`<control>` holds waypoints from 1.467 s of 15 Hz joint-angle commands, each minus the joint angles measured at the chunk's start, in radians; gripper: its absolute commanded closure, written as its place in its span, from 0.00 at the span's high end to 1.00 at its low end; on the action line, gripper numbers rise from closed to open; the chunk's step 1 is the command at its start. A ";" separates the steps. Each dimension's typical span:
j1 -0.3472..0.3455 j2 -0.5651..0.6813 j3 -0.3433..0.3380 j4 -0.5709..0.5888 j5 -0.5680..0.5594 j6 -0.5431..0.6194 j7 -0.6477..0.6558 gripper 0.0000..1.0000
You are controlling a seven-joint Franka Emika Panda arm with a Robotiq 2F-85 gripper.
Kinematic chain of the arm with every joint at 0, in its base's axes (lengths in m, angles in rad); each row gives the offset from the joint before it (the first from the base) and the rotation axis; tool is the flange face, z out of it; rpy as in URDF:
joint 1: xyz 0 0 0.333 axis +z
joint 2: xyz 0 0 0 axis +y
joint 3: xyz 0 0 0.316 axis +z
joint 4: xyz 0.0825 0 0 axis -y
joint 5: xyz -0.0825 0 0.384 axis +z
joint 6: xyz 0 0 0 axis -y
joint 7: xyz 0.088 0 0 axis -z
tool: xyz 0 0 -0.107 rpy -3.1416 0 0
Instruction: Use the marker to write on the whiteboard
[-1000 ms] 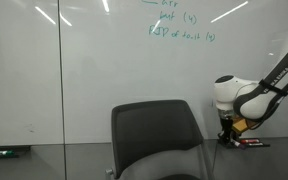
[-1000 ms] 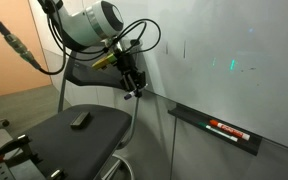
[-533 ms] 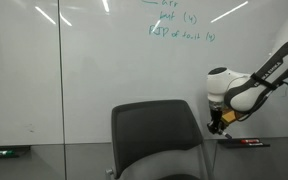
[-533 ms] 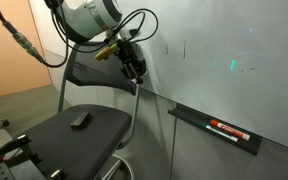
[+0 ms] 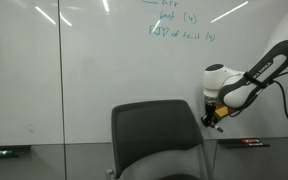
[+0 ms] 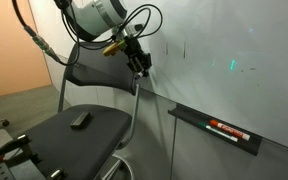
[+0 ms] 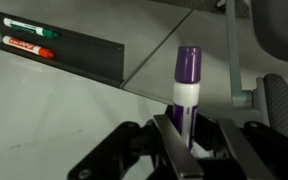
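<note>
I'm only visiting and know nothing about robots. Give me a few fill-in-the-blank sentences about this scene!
1. The gripper holds a marker with a ____ cap.
2. The handwriting on the whiteboard is ____.
3. A small black object lies on the seat of the ____.

Missing words: purple; green; chair.

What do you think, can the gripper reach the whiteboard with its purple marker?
Probably yes: the gripper, shut on the purple marker, hangs close to the whiteboard, and nothing shows between them.
</note>
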 commanded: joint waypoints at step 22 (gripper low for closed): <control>-0.038 0.151 -0.150 0.128 0.039 0.059 0.017 0.16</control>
